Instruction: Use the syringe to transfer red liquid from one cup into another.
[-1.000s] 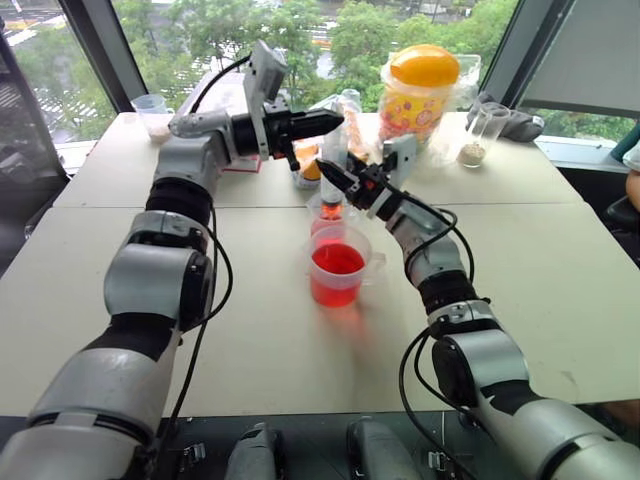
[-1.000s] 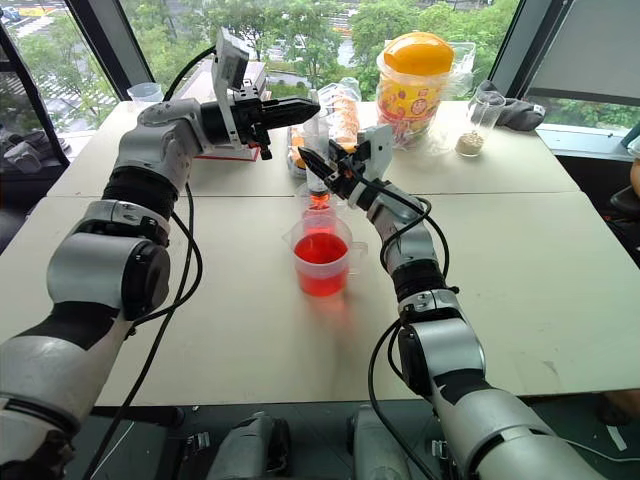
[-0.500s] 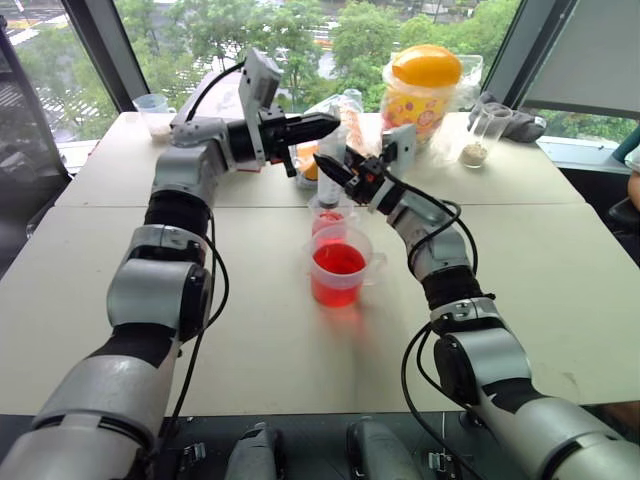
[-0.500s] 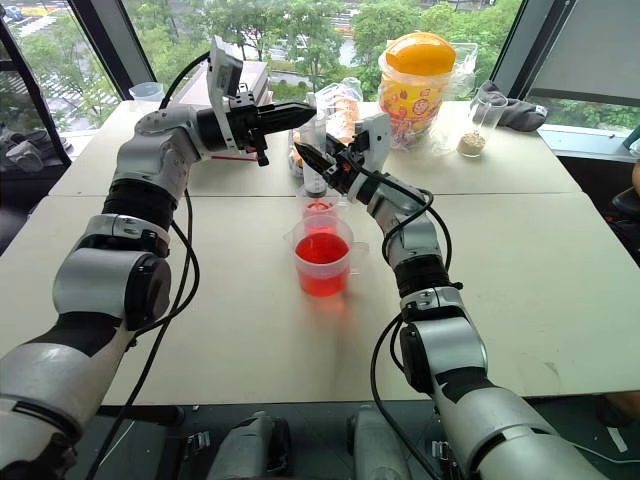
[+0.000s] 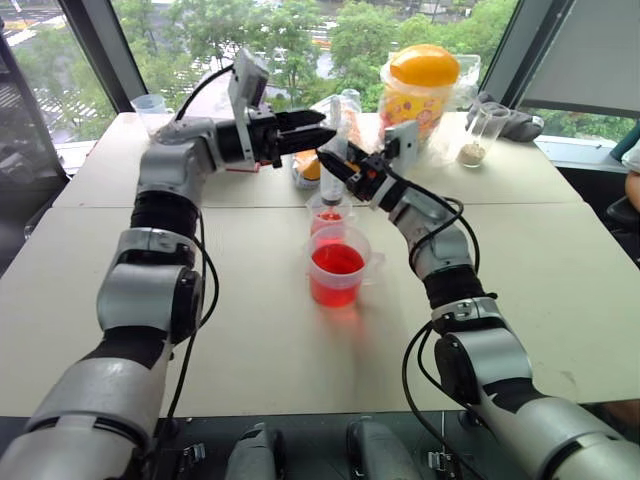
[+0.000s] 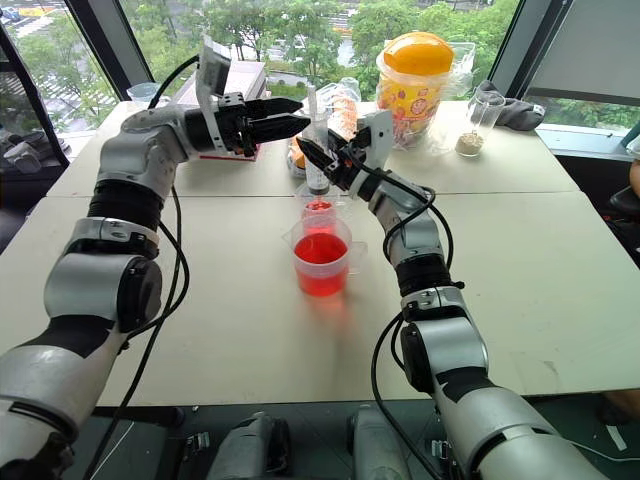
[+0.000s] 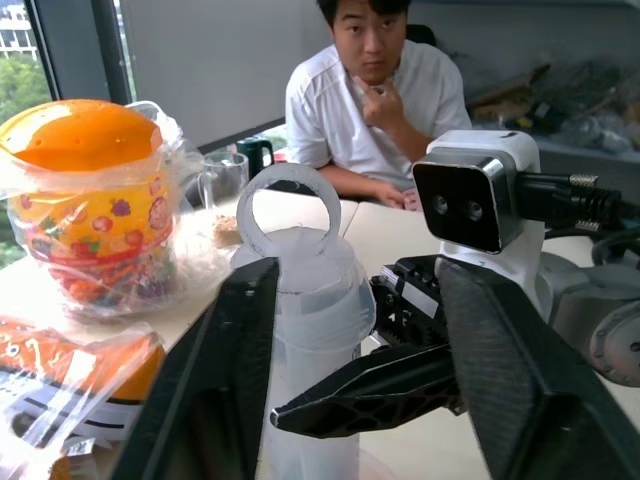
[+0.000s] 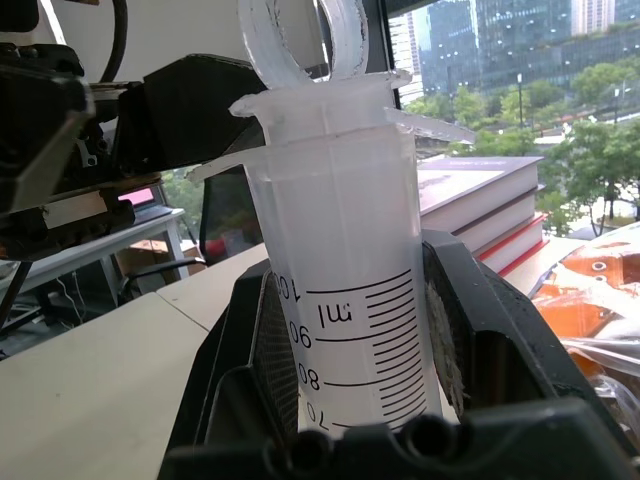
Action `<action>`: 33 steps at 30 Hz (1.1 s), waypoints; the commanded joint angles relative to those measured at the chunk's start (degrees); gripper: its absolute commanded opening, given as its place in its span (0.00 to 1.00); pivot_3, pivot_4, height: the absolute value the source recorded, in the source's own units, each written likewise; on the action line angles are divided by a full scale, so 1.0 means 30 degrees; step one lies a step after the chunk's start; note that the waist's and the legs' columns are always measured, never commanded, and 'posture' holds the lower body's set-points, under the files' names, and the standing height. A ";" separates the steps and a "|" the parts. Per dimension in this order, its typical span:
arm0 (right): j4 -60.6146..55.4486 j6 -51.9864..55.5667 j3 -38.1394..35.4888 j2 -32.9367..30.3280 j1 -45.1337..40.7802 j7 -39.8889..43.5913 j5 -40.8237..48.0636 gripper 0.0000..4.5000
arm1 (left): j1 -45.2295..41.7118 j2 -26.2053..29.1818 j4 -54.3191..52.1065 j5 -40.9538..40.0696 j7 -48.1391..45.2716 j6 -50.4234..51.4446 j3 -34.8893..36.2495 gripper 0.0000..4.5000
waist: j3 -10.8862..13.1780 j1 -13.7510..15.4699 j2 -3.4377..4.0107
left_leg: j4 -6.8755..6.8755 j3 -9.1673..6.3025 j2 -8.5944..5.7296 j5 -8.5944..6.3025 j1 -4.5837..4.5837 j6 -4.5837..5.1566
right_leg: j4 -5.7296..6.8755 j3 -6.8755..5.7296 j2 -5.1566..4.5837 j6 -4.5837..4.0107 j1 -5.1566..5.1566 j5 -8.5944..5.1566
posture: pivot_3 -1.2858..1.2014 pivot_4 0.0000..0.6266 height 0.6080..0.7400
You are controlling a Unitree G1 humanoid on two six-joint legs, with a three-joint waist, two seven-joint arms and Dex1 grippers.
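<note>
My right gripper (image 5: 337, 166) is shut on the barrel of the syringe (image 5: 333, 140) and holds it upright. The plunger is pushed in, and the orange tip points down over the narrower cup (image 5: 328, 216), which holds some red liquid (image 5: 328, 219). Just in front stands the wide handled cup (image 5: 338, 266), about half full of red liquid. My left gripper (image 5: 322, 136) is open beside the syringe's top. In the left wrist view its fingers (image 7: 215, 380) stand on either side of the plunger ring (image 7: 290, 205), apart from it.
Behind the cups are a yellow-lidded jar (image 5: 424, 88), orange snack bags (image 5: 309, 166), a tall tumbler (image 5: 478, 136) with grains and a small cup (image 5: 151, 110) at the far left. A person (image 7: 375, 110) sits at the table's right side.
My left gripper was shut with its tip over the plunger. It has since opened and drawn back a little to the left. The right gripper still holds the syringe over the narrower cup.
</note>
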 commanded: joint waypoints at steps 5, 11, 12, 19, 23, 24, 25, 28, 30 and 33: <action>-0.0919 -0.0122 -0.0204 -0.0139 -0.0193 -0.0051 0.0220 0.31 | 0.1630 0.2170 -0.4886 -0.1398 0.0138 0.1932 0.0607 0.99 | 0.0001 -0.0029 0.0003 | -0.0007 -0.0001 0.0004 0.0015 0.0003 -0.0027 | 0.0005 0.0002 0.0000 0.0000 0.0000 0.0000 | 0.52 0.24 1.00; -0.2805 0.4041 -0.1669 -0.0613 -0.1177 -0.3627 0.1246 0.31 | 0.5553 0.2724 -0.8647 -0.1936 0.1678 0.3327 0.0707 0.99 | 0.0001 0.0040 0.0004 | 0.0005 0.0001 0.0006 0.0043 0.0007 -0.0075 | 0.0028 0.0002 -0.0014 -0.0001 0.0001 0.0000 | 0.52 0.24 1.00; -0.3457 0.4911 -0.1990 -0.0793 -0.1554 -0.4501 0.1431 0.31 | 0.6155 0.2677 -0.9261 -0.2045 0.1980 0.3449 0.0767 0.99 | 0.0002 0.0064 0.0004 | 0.0005 0.0000 0.0007 0.0049 0.0005 -0.0084 | 0.0028 0.0001 -0.0015 -0.0002 0.0001 0.0000 | 0.52 0.24 1.00; -0.7564 1.6403 -0.3163 -0.4904 -0.3686 -0.8575 0.2390 0.31 | 0.9973 0.2441 -1.3167 -0.2605 0.3015 0.4391 0.0046 0.99 | 0.0002 0.0184 0.0005 | -0.0005 0.0003 0.0006 0.0054 -0.0081 -0.0094 | 0.0025 -0.0001 -0.0031 -0.0007 -0.0093 -0.0002 | 0.52 0.24 1.00; -0.8594 2.3295 -0.1198 -0.8112 -0.3000 -0.8478 0.1756 0.31 | 1.1015 0.2098 -1.4399 -0.3305 0.3428 0.4794 0.0034 0.99 | -0.0006 0.0216 -0.0006 | -0.0005 0.0016 -0.0001 0.0001 -0.0084 -0.0003 | -0.0002 0.0009 -0.0039 -0.0012 -0.0088 -0.0002 | 0.52 0.24 1.00; -0.8605 2.4317 -0.1094 -0.8526 -0.2668 -0.8602 0.1631 0.31 | 1.1166 0.1984 -1.4589 -0.3534 0.3514 0.4910 0.0074 0.99 | -0.0007 0.0195 -0.0006 | 0.0001 0.0016 -0.0002 -0.0002 -0.0083 0.0002 | -0.0001 0.0010 -0.0041 -0.0014 -0.0088 -0.0001 | 0.52 0.24 1.00; -0.8608 2.5087 -0.1068 -0.8852 -0.2345 -0.8548 0.1652 0.31 | 1.1295 0.1882 -1.4777 -0.3720 0.3635 0.5004 0.0085 0.99 | -0.0006 0.0176 -0.0006 | 0.0002 0.0016 -0.0006 -0.0006 -0.0081 0.0008 | -0.0001 0.0014 -0.0041 -0.0016 -0.0088 0.0000 | 0.52 0.24 1.00; -0.8716 2.6194 -0.0171 -0.9981 -0.0986 -0.7344 0.1772 0.31 | 1.1619 0.1637 -1.5170 -0.3873 0.4005 0.4946 -0.0118 0.99 | -0.0005 0.0076 -0.0003 | -0.0001 0.0012 -0.0008 -0.0005 -0.0078 0.0009 | 0.0005 0.0019 -0.0031 -0.0015 -0.0091 0.0002 | 0.52 0.24 1.00; -0.7958 2.6288 0.0612 -1.0478 -0.0102 -0.6668 0.1563 0.31 | 1.1723 0.1563 -1.5304 -0.3974 0.4111 0.4897 -0.0191 0.99 | -0.0004 0.0027 -0.0002 | -0.0005 0.0011 -0.0008 -0.0006 -0.0075 0.0010 | 0.0006 0.0023 -0.0021 -0.0012 -0.0093 0.0002 | 0.52 0.24 1.00; -0.6442 2.5208 0.1489 -1.0804 0.0910 -0.6076 0.0860 0.31 | 1.1760 0.1563 -1.5416 -0.4118 0.4163 0.4909 -0.0264 0.99 | -0.0005 0.0033 -0.0003 | -0.0006 0.0007 -0.0004 -0.0006 -0.0072 0.0010 | 0.0005 0.0026 -0.0007 -0.0011 -0.0095 0.0003 | 0.52 0.24 1.00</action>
